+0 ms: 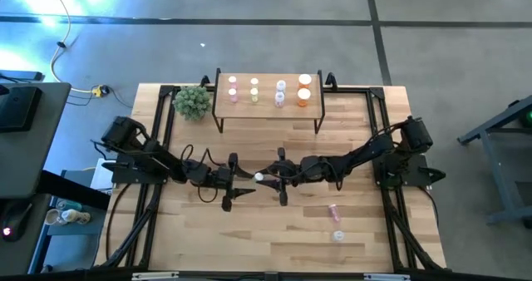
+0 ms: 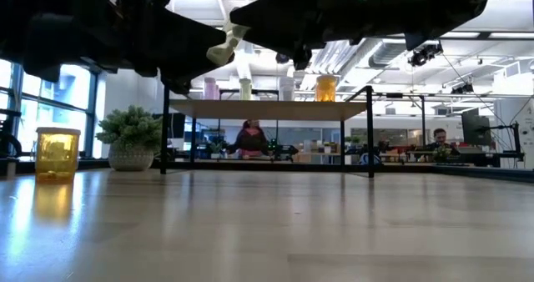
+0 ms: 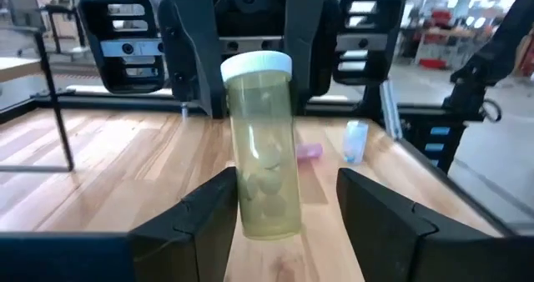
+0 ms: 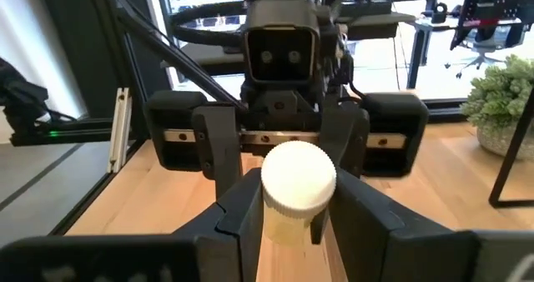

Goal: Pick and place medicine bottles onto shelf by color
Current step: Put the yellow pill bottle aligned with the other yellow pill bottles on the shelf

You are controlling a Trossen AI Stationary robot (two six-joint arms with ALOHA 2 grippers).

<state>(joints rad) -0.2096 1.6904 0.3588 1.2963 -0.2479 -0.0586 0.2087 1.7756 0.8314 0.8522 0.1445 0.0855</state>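
A yellow-green bottle (image 3: 265,161) with a white cap (image 4: 299,178) hangs above the table's middle, between my two grippers. My right gripper (image 1: 271,179) reaches in from the right and is shut on it. My left gripper (image 3: 288,211) faces it from the left, open. Its fingers stand on either side of the bottle's lower half, with a clear gap on one side. The shelf (image 1: 268,105) stands at the far edge on black legs. Pink, yellow-green, pale and orange bottles (image 1: 304,88) stand on its top in colour groups. My right gripper pinches the bottle's upper part (image 3: 250,94), just below the cap, between its two fingers (image 4: 238,207). The fingers come level from the table's right side. The bottle is lifted clear of the table and stands tilted, cap end up.
A pink bottle (image 1: 333,210) lies on the table to the near right, with a pale bottle (image 1: 337,235) standing next to it. An orange bottle (image 2: 57,153) stands on the table at the left of the low view. A potted plant (image 1: 193,102) sits left of the shelf.
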